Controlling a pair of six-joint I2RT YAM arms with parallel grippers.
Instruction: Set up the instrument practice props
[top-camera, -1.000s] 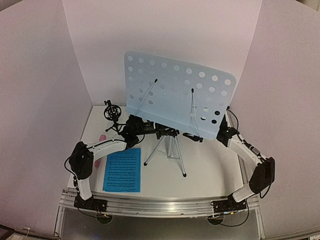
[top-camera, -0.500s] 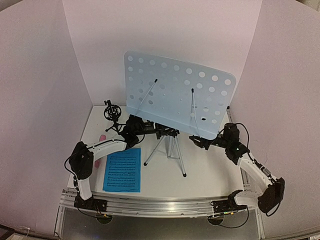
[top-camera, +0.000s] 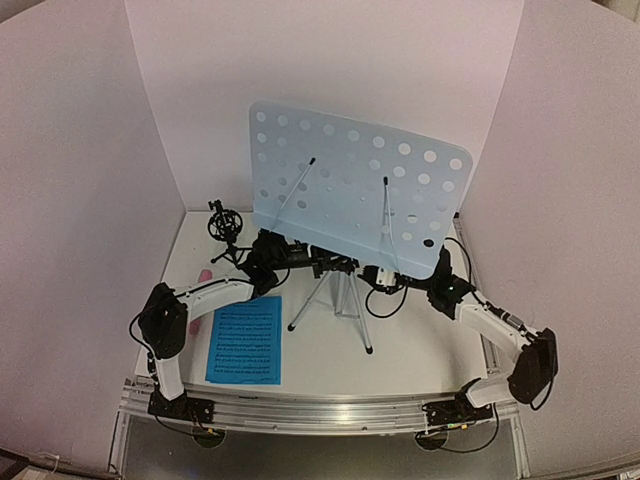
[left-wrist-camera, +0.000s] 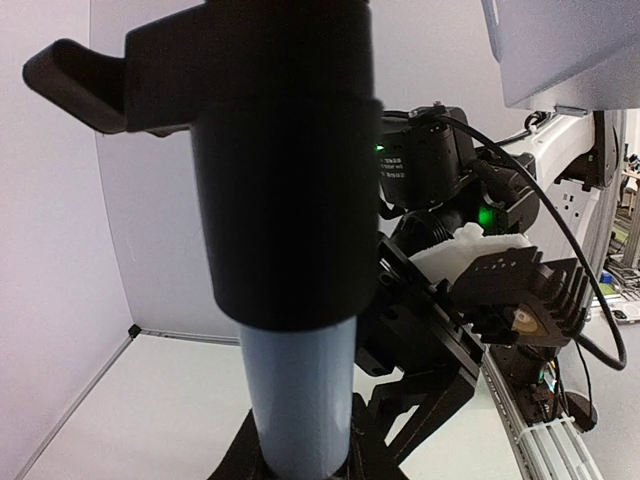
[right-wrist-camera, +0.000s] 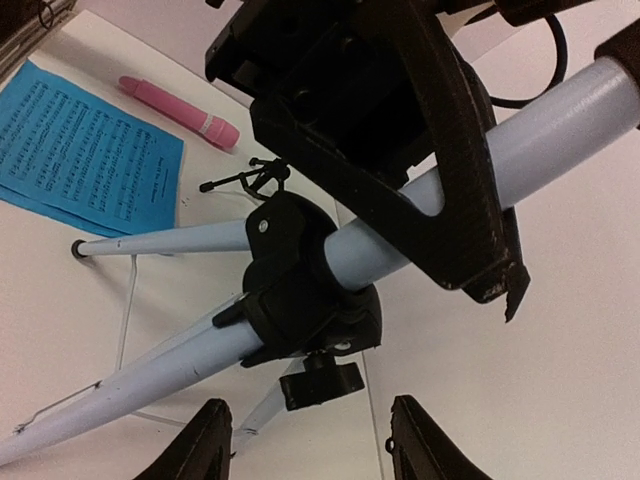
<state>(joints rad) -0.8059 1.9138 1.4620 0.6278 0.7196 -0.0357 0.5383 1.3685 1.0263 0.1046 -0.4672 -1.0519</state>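
Observation:
The pale-blue perforated music stand (top-camera: 360, 195) stands upright on its silver tripod (top-camera: 345, 300) at mid-table. My left gripper (top-camera: 318, 262) is shut on the stand's pole (left-wrist-camera: 300, 390) just below the black collar; its finger shows clamped across the pole in the right wrist view (right-wrist-camera: 440, 200). My right gripper (top-camera: 378, 279) is open and empty, its fingertips (right-wrist-camera: 210, 440) either side of the tripod hub's black knob (right-wrist-camera: 320, 380) without touching it. The blue sheet-music pages (top-camera: 245, 340) lie flat at front left. The pink microphone (top-camera: 203, 275) lies beside them. The black mic holder (top-camera: 225, 225) stands at back left.
White walls close the table at the back and sides. The tripod's legs (right-wrist-camera: 150, 240) splay over the table toward the pages. A metal rail (top-camera: 320, 410) runs along the near edge by the arm bases.

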